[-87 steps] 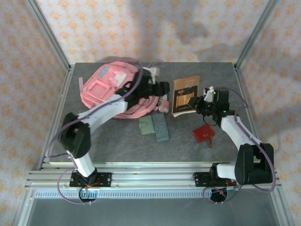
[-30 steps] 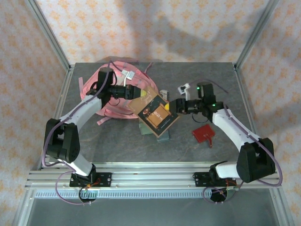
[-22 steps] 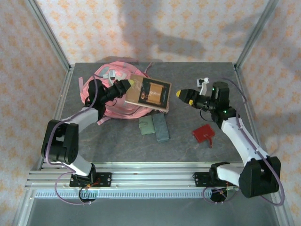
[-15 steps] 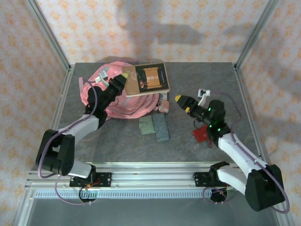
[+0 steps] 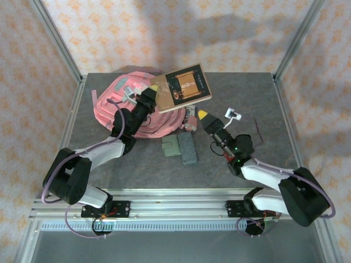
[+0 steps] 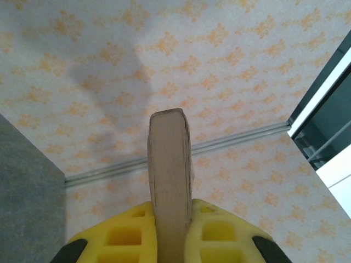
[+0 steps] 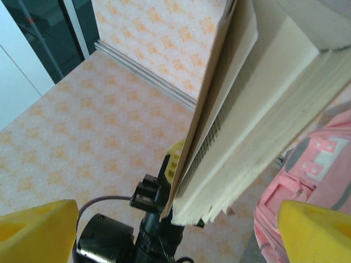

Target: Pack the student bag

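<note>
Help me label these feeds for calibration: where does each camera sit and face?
Top external: above and behind the arms, looking down on the table, student bag, left hand and right hand.
Left wrist: on the left arm, facing up at the wall; its fingers clamp the book.
Right wrist: on the right arm, facing up past its fingertips at the book's pages.
Shared: all see the book.

book cover (image 5: 185, 87) print too small, no readable text
</note>
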Tool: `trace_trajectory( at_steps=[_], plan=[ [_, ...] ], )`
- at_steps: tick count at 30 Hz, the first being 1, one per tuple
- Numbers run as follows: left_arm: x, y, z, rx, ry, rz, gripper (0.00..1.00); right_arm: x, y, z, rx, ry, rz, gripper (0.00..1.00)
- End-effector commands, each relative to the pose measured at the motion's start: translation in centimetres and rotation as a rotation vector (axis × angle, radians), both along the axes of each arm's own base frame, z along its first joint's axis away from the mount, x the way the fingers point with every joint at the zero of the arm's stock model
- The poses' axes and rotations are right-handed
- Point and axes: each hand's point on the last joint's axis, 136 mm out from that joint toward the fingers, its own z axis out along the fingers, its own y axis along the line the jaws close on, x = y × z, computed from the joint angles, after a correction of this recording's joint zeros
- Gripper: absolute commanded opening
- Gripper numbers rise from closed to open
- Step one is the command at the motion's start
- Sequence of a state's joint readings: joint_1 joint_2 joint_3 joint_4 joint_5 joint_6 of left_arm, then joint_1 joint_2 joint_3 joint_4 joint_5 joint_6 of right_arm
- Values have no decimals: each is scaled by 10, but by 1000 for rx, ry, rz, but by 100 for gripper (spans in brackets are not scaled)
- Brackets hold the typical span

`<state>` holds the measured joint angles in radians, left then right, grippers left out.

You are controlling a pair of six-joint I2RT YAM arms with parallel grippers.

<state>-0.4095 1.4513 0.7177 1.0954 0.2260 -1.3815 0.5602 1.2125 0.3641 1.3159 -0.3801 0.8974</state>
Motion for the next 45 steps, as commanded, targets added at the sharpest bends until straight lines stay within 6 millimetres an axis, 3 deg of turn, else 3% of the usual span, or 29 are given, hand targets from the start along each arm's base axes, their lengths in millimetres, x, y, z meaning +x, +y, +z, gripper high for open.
trace_trajectory(
  at_steps=[1,3,14,19,31,35,40,44,45],
  plan=[
    [-17,1,53,-148,-158,-25,0,-4,-3,43,73,-150,-18,93],
    [-18,-4,56,-150,-163,-43,0,3,-2,42,72,-139,-34,97],
    [-25,-17,62,-183,-182,-92,0,33,4,36,39,-76,-93,100],
    [-29,-15,72,-194,-209,-94,0,45,10,15,26,3,-84,100],
    [-37,-15,87,-202,-260,-111,0,58,0,-18,51,120,-113,99],
    [-38,-21,89,-198,-262,-142,0,61,0,-13,63,110,-106,98],
    [-38,-26,79,-194,-246,-153,0,50,13,24,72,-30,-23,91],
    [-35,-21,64,-184,-217,-114,0,35,21,47,99,-109,52,77],
    [-34,-21,62,-184,-213,-109,0,31,24,50,100,-120,71,69]
  ],
)
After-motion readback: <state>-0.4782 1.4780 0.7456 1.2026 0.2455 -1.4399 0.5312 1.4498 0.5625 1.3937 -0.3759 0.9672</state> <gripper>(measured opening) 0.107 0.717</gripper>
